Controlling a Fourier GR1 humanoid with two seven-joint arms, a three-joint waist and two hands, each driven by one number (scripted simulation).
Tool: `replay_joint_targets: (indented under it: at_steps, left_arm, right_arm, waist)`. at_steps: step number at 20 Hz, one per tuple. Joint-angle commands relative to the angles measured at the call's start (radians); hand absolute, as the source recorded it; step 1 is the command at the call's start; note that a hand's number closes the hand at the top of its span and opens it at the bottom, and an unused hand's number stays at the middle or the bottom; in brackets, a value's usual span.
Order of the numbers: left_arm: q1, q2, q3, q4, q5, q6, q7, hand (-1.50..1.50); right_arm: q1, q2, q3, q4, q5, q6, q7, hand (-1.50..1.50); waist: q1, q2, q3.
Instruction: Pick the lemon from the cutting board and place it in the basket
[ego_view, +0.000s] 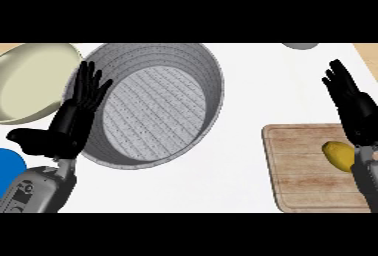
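Head view: lemon (338, 155) rests on the cutting board (306, 170), partly hidden behind the right hand (354, 102), fingers straight, holding nothing. Left hand (80, 107), open and empty, overlaps the grey basket (210, 75) rim. The board is cut off at the right edge

1. No text, label, brand, number or sign can be read anywhere in the head view.
2. The cutting board (314, 170) at the counter's right edge shows only wood grain.
3. The basket (159, 102) shows only a woven pattern.
4. The lemon (338, 155) bears no sticker or mark.
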Motion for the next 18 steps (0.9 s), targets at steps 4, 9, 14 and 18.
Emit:
replay_joint_targets:
  at_steps: [4, 9, 14, 18]
  left_arm:
    - [-0.004, 0.096, 0.008, 0.032, -0.095, -0.014, -0.016, 0.0]
    - [0.024, 0.14, 0.016, 0.053, -0.106, -0.031, -0.003, 0.0]
    - [0.083, 0.161, 0.048, 0.079, -0.14, -0.022, -0.055, 0.0]
    - [0.09, 0.184, 0.074, 0.061, -0.117, -0.039, -0.043, 0.0]
  right_arm:
    - [-0.016, 0.011, 0.176, -0.105, -0.185, 0.459, -0.064, 1.5]
    - [0.102, 0.177, 0.302, -0.147, -0.466, 0.653, -0.003, 1.5]
    - [0.335, -0.067, 0.239, -0.564, -0.378, 0.686, -0.055, -1.5]
    - [0.207, -0.167, 0.06, -0.631, -0.173, 0.588, -0.048, -1.5]
  waist:
    - [0.037, -0.002, -0.011]
    - [0.031, -0.004, -0.01]
    - [-0.036, -0.012, -0.017]
    - [-0.032, -0.016, -0.018]
